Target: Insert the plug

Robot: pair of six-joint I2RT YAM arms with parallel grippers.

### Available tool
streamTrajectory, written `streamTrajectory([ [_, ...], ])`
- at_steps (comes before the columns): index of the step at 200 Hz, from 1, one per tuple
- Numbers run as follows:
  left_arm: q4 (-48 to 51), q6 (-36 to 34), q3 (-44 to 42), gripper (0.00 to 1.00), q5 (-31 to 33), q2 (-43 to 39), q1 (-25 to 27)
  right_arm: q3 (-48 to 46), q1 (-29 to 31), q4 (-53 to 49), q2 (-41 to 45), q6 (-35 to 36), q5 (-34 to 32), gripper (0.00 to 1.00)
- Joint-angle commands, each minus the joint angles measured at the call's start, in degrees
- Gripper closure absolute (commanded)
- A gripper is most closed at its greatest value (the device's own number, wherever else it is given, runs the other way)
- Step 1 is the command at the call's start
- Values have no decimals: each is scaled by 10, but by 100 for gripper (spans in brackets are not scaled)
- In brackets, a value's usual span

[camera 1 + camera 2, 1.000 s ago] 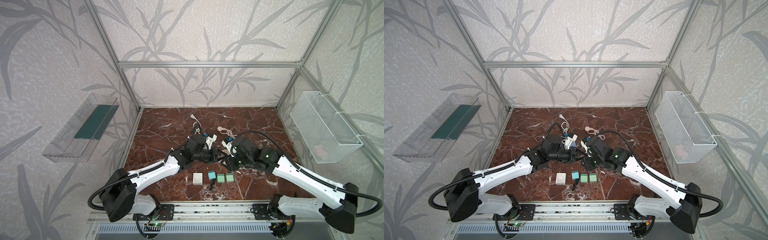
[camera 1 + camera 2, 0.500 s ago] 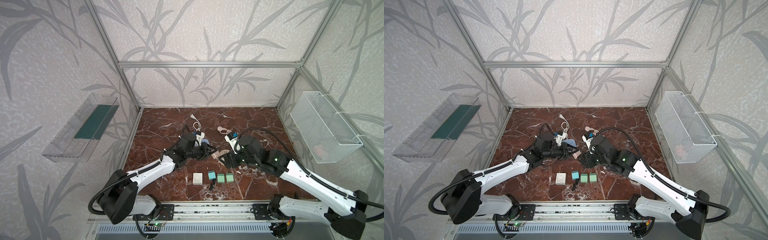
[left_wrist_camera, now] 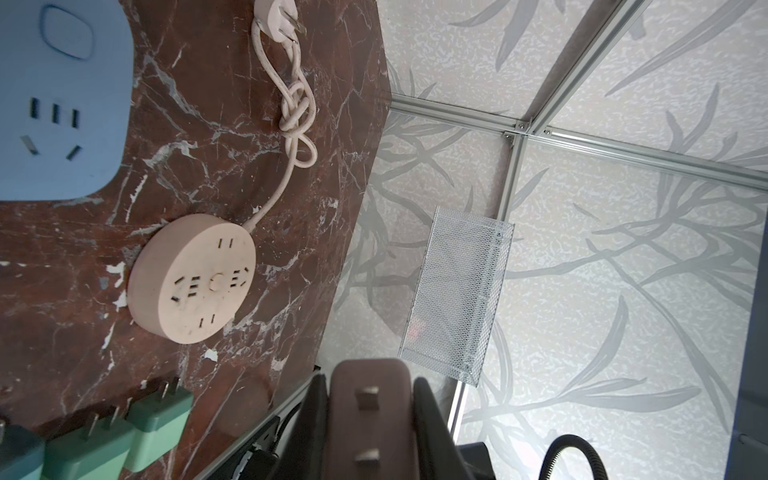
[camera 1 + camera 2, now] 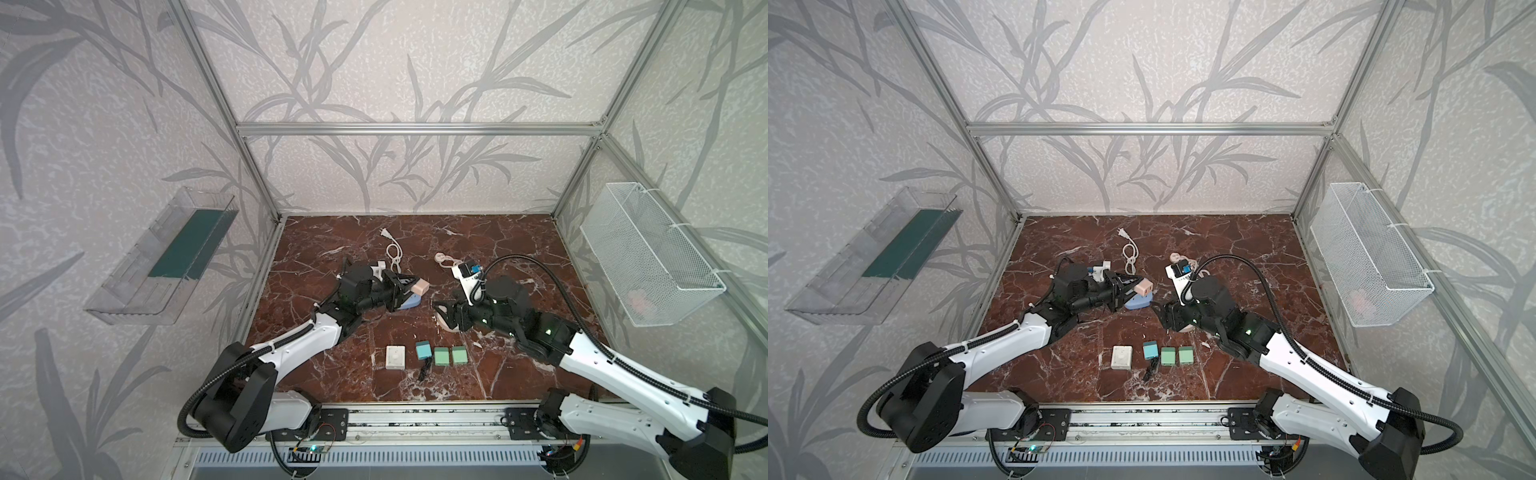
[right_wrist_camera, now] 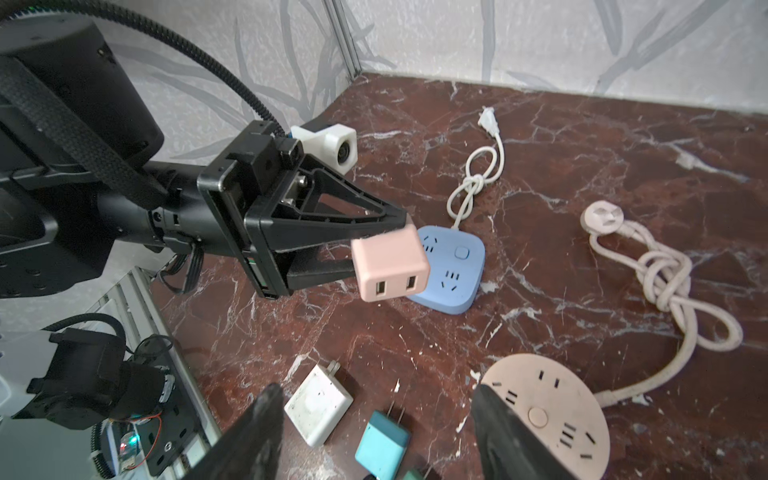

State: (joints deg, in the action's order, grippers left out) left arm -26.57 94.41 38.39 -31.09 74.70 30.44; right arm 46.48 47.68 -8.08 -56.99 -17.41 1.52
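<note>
Plug in the air, not yet seated.
Left gripper clamps the pink adapter off the surface near its middle, just above the blue power strip. Right gripper hangs spread and empty over the round pink socket. Next: turn the prongs toward a socket, then press straight. The prongs sit in shadow, seemingly facing the wrist; target socket unclear.

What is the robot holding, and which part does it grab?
The left gripper pinches the pink charger by two opposite sides, near its prong end. The right gripper is open and holds nothing.
</note>
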Motion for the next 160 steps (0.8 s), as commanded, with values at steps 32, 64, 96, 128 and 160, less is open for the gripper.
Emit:
streamTrajectory([
  [32, -40, 98, -4, 100, 10, -54, 1, -81, -28, 229, 42, 58, -2, 28],
  [64, -44, 106, -3, 100, 17, -65, 1, -127, -29, 355, 22, 43, 6, 28],
  [96, -53, 111, 0, 100, 18, -64, 4, -133, -29, 405, -8, 34, -4, 28],
  [128, -59, 109, 7, 100, 17, -56, 9, -133, -28, 456, -42, 31, -1, 28],
  [160, -85, 118, 9, 100, 17, -42, 20, -118, -28, 472, -74, 30, 17, 29],
])
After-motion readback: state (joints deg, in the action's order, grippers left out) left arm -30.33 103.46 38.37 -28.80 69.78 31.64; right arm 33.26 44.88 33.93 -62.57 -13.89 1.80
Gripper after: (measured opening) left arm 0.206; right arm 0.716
